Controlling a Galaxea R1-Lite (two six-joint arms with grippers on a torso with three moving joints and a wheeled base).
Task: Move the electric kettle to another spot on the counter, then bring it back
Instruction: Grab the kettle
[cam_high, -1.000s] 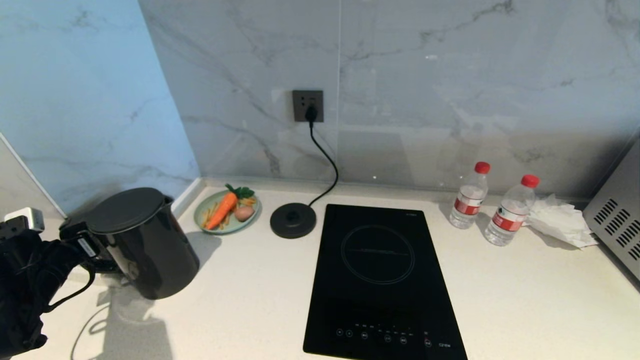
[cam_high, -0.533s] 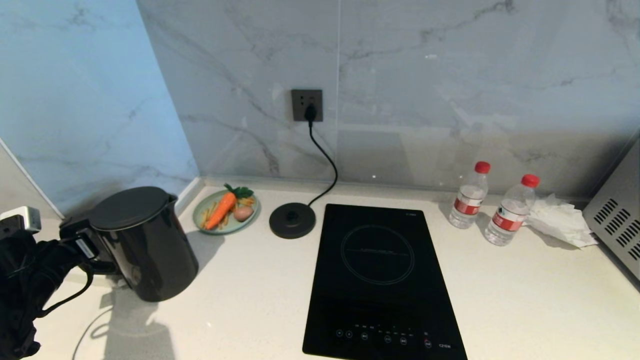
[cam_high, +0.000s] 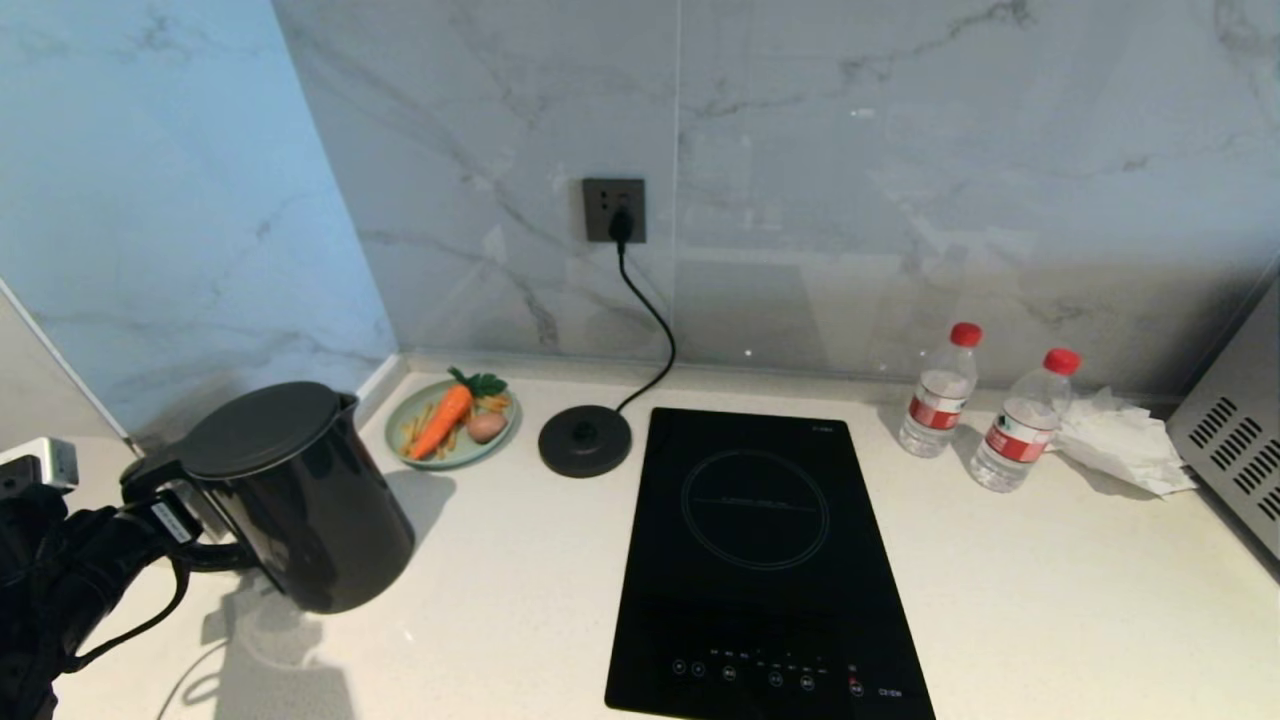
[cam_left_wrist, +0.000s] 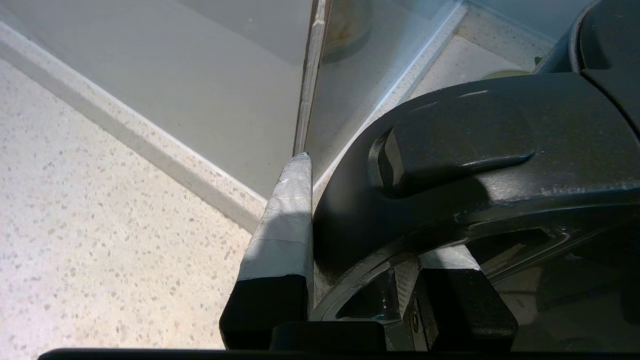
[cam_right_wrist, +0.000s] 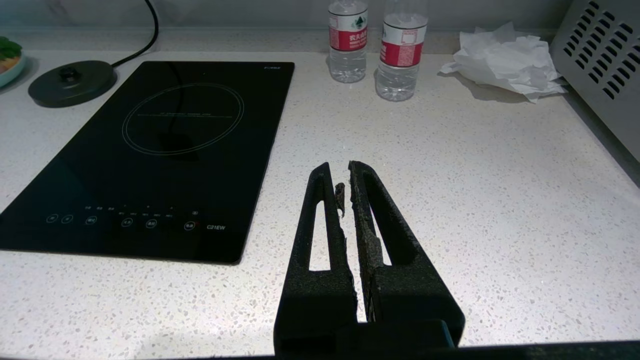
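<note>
The electric kettle (cam_high: 300, 500), a glossy black jug with a flat lid, is at the left end of the counter (cam_high: 1000, 600). It leans, spout toward the wall, and its bottom looks just clear of the worktop, with its shadow below. My left gripper (cam_high: 165, 510) is shut on the kettle's loop handle (cam_left_wrist: 475, 165). In the left wrist view one taped finger (cam_left_wrist: 285, 225) presses the handle's outer side and the other sits inside the loop. My right gripper (cam_right_wrist: 340, 172) hangs shut and empty over bare counter to the right of the hob.
The round black base disc (cam_high: 586, 440) lies near the wall, its cord plugged into the socket (cam_high: 615, 210). Beside it is a plate of toy food (cam_high: 452, 423). A black induction hob (cam_high: 760, 560) fills the middle. Two water bottles (cam_high: 938, 392), crumpled tissue (cam_high: 1120, 440) and a metal appliance (cam_high: 1235, 440) stand right.
The kettle has shifted slightly to the right in my left gripper and leans more. The right arm has not moved.
</note>
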